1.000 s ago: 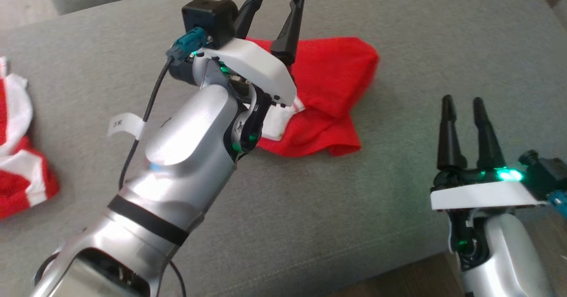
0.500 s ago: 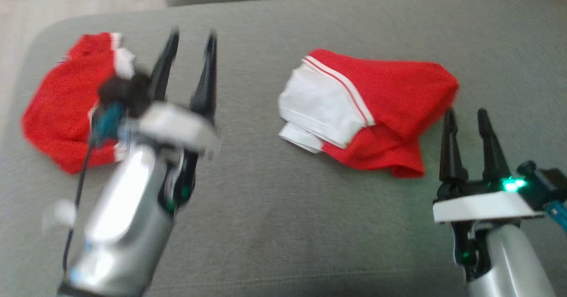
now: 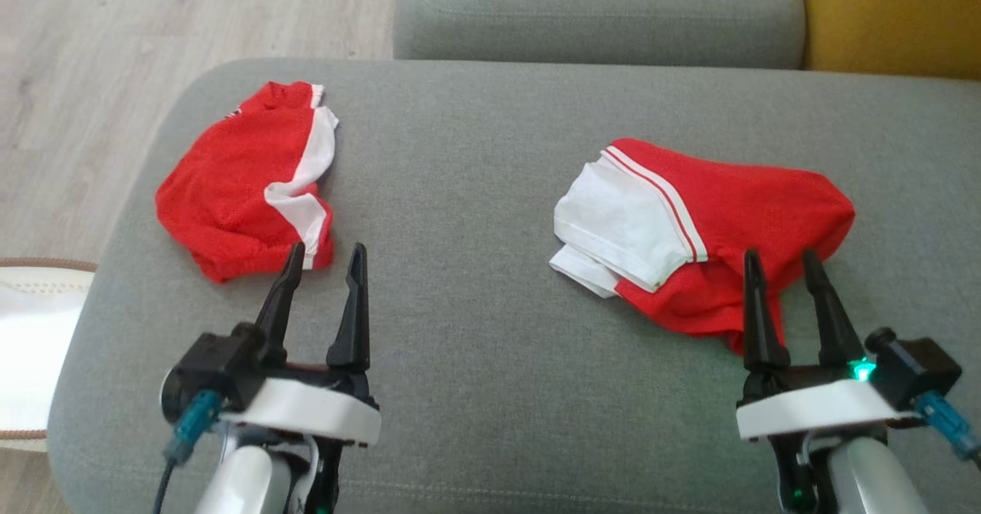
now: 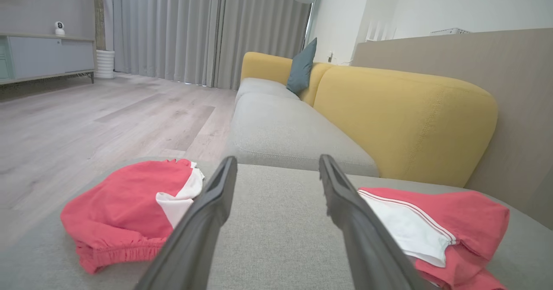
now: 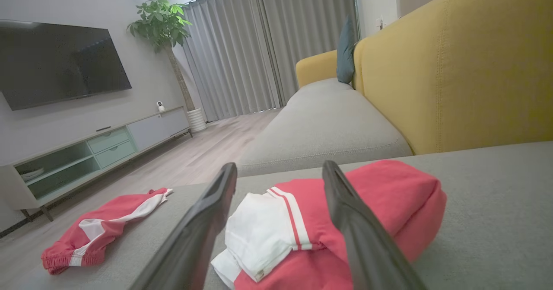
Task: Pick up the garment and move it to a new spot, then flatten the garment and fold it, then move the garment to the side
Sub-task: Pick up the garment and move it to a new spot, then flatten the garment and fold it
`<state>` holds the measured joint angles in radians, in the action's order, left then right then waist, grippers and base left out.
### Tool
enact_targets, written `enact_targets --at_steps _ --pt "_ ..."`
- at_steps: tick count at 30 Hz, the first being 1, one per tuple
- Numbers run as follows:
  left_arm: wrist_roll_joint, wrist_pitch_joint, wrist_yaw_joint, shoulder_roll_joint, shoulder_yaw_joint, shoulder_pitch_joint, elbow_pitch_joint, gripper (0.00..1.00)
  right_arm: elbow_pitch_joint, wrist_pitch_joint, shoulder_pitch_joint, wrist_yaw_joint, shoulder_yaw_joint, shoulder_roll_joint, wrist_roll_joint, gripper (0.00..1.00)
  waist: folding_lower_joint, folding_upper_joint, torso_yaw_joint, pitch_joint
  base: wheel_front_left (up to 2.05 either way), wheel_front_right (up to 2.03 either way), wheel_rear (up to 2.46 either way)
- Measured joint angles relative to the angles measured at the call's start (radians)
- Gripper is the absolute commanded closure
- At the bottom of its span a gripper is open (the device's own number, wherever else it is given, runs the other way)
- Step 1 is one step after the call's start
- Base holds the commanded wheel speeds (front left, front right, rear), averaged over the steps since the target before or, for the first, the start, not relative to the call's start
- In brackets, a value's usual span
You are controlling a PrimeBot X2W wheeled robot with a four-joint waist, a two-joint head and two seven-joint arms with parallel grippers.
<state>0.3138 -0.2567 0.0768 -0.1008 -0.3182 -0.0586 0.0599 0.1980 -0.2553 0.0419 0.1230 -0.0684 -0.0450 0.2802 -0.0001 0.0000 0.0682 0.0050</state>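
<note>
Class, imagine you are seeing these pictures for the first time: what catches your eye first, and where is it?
Two bright red-and-white garments stand out on the grey sofa cushion: a bunched garment near its left end and a folded garment toward the right. The left gripper and right gripper hover open at the near edge, holding nothing, and a mustard-yellow backrest glows at the far right.

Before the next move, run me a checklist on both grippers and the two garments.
1. Left gripper open and empty: ok.
2. Right gripper open and empty: ok.
3. Left garment wholly on the gray cushion: ok.
4. Right garment folded, away from the cushion's edges: ok.
5. Left garment flattened: not ok, it lies rumpled.
6. Both grippers clear of the cloth: cannot tell.
</note>
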Motion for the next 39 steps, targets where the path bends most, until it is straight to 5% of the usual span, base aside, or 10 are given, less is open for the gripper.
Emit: enact_targets --at_steps 17,24,39 --pt "-0.073 0.000 -0.073 0.048 0.070 0.043 -0.016 0.00 0.013 0.000 -0.010 0.000 -0.039 0.000 -0.048 0.00 0.0000 0.0000 0.023 0.015 0.00 0.00 0.00" --pt "-0.053 0.000 -0.072 0.049 0.032 0.023 -0.001 0.00 0.100 0.050 0.072 0.000 -0.075 0.000 -0.189 0.00 0.0000 0.0000 0.071 0.064 0.00 0.00 0.00" --pt "-0.010 0.000 -0.059 0.052 -0.025 -0.039 0.017 0.00 0.359 0.150 0.275 0.000 0.068 -0.002 -0.378 0.00 0.0000 0.0000 0.202 0.180 0.00 0.00 0.00"
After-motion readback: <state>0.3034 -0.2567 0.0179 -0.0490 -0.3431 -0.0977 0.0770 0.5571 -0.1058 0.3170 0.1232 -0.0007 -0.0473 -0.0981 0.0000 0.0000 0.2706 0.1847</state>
